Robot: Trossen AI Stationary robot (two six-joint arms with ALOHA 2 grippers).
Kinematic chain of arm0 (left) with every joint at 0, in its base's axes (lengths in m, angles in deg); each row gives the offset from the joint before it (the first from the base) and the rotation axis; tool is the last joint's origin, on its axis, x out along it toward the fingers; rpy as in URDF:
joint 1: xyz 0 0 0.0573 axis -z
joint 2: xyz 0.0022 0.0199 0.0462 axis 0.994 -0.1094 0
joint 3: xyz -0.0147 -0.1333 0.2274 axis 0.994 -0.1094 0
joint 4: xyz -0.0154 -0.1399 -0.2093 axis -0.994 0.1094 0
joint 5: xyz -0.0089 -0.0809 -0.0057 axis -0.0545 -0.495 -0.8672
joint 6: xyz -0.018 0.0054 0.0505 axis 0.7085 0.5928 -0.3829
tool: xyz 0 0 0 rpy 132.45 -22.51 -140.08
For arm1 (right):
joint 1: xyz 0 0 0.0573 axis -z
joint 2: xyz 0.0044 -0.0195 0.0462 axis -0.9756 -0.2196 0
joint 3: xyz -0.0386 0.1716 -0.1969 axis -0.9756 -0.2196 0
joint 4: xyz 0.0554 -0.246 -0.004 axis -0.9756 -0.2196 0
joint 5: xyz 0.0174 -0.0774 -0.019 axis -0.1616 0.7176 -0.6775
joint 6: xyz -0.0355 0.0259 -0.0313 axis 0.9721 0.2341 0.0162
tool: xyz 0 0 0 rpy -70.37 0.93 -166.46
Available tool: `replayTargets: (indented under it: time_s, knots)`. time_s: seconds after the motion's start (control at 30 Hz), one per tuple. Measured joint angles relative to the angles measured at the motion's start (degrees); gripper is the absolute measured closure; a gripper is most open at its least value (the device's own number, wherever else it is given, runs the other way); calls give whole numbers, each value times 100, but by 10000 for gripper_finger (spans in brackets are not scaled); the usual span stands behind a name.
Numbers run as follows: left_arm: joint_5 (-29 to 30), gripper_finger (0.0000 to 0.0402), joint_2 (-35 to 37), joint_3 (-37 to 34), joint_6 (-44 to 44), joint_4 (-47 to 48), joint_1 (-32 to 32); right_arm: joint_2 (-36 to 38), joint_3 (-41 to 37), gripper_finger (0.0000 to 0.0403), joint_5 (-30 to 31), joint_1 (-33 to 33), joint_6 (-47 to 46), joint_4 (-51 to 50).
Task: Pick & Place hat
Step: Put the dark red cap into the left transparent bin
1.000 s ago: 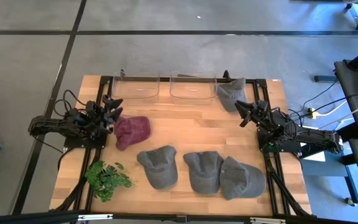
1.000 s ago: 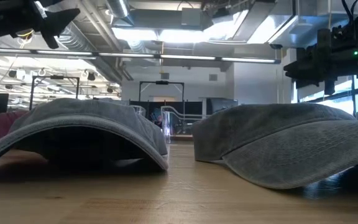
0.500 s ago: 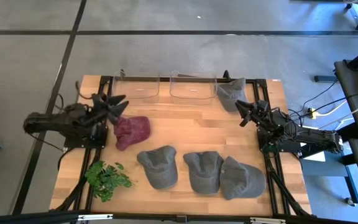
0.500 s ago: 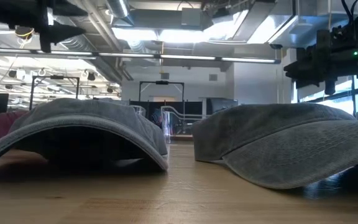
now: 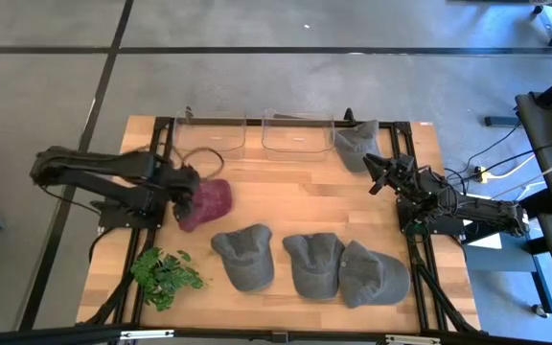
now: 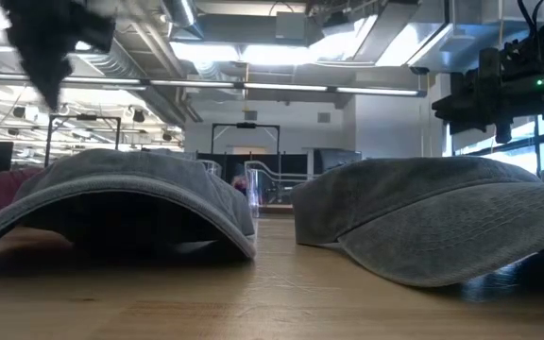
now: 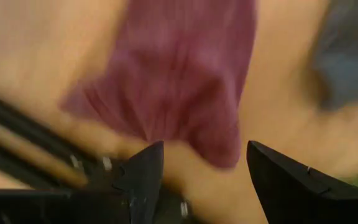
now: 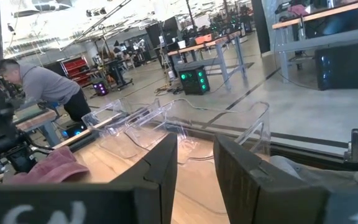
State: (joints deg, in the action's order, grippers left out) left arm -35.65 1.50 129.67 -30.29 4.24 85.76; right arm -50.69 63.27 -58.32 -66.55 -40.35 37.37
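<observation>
From the high view, the left claw (image 5: 188, 184) is seen just at the edge of the crumpled maroon cloth hat (image 5: 206, 201), which lies on the wooden-slat tabletop (image 5: 295, 196) near its left side. The hat is judged light, soft and limp, so a pinch on a raised fold or the brim edge would probably serve best. Three grey caps (image 5: 311, 264) lie along the near edge, a fourth grey cap (image 5: 356, 144) beside two clear plastic bins (image 5: 254, 132), and a green plant sprig (image 5: 165, 273) at the corner. The right claw (image 5: 376, 175) waits at the right side.

In the low view, grey cap domes fill the foreground before a workshop with ceiling lights.

In the left wrist view, the dark fingers (image 7: 145, 171) are spread apart, nothing between them, the maroon hat (image 7: 179, 68) just beyond.

In the right wrist view, the right claw's fingers (image 8: 163, 168) stand slightly parted, empty; a person bends over a bench behind the bins.
</observation>
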Motion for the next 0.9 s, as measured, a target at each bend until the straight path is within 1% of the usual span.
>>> replayTargets:
  time_s: [0.07,0.2,0.33,0.4,0.5,0.63,0.83,0.9]
  knots:
    - [-259,178,-464,-121,177,80,0,0,0,297,1,0,25,0]
    - [-268,178,-1165,-355,457,78,-22,-2,1,297,9,0,240,0]
    - [-268,178,-1688,-623,537,80,-153,-2,1,297,14,0,262,0]
    - [-226,178,-1892,-715,538,17,-272,-2,0,297,13,0,259,0]
    - [-47,180,-2072,-766,509,-500,-461,-2,1,297,13,0,259,2]
    - [-66,184,-2250,-902,231,-1051,-702,-2,0,297,12,0,247,9]
    - [0,189,-2643,-1013,88,-1163,-1010,-2,2,297,2,0,86,9]
    - [-163,191,-2776,-1120,79,-1374,-1122,-2,1,297,-2,0,90,9]
